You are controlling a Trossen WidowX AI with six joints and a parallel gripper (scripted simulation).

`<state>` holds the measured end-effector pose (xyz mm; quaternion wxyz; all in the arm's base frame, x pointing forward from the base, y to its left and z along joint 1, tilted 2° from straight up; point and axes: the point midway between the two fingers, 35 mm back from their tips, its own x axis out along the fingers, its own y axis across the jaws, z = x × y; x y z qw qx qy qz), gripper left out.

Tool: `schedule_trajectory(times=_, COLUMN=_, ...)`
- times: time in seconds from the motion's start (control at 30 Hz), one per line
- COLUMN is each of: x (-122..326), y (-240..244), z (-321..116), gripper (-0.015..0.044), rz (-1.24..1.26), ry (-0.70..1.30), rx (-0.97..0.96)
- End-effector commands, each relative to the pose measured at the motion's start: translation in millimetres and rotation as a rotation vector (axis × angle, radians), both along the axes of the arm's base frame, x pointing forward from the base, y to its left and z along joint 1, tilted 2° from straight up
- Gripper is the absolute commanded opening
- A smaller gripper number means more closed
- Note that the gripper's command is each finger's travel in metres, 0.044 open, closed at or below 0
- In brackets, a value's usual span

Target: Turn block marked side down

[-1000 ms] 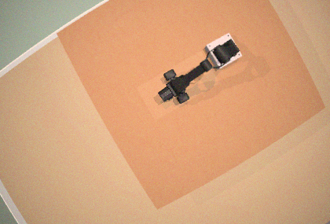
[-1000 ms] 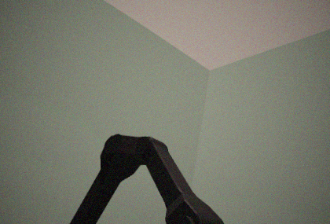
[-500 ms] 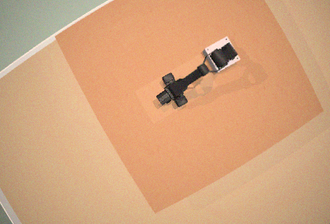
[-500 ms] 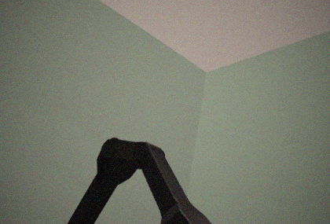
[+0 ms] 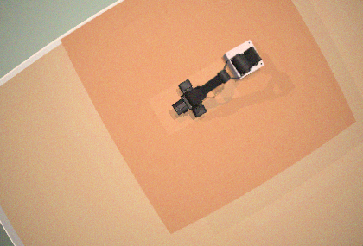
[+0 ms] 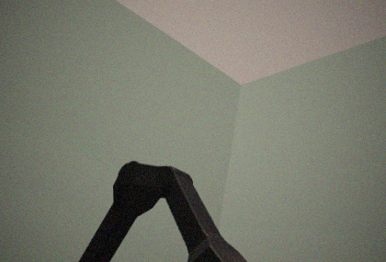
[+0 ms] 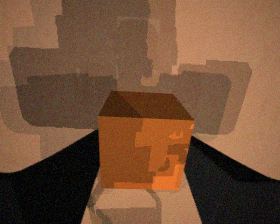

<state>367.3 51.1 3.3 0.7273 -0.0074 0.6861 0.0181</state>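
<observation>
The orange block (image 7: 141, 152) is in the lower middle of the wrist view, between the fingers. One broad face is toward the camera, with bright and shadowed patches, and a darker side shows above it. I cannot make out a mark on it. My gripper (image 7: 142, 136) (image 5: 192, 98) is shut on the block, one black finger against each side. The table (image 5: 130, 59) (image 7: 261, 30) lies beneath. I cannot tell whether the block touches it. The top view shows the gripper from above, hiding the block. The exterior view shows neither the block nor the fingers.
The arm's white base plate (image 5: 239, 72) is up and right of the gripper in the top view. The arm (image 5: 212, 85) (image 6: 184, 215) reaches from it to the gripper. Overlapping shadows lie around the block in the wrist view. The exterior view otherwise shows green walls and ceiling.
</observation>
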Motion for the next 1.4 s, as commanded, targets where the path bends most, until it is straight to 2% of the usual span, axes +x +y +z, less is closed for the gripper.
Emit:
schedule_trajectory(times=0.0, x=-1, y=0, z=0, gripper=0.0077, rz=0.004, ry=0.004, rx=0.003)
schedule_trajectory(times=0.1, x=-2, y=0, z=18, gripper=0.0, rz=0.004, ry=0.004, rx=0.003)
schedule_trajectory(times=0.37, x=-2, y=0, z=28, gripper=0.0, rz=0.004, ry=-0.007, rx=0.003)
schedule_trajectory(times=1.37, x=-5, y=0, z=21, gripper=0.0, rz=-0.003, ry=-0.475, rx=0.021)
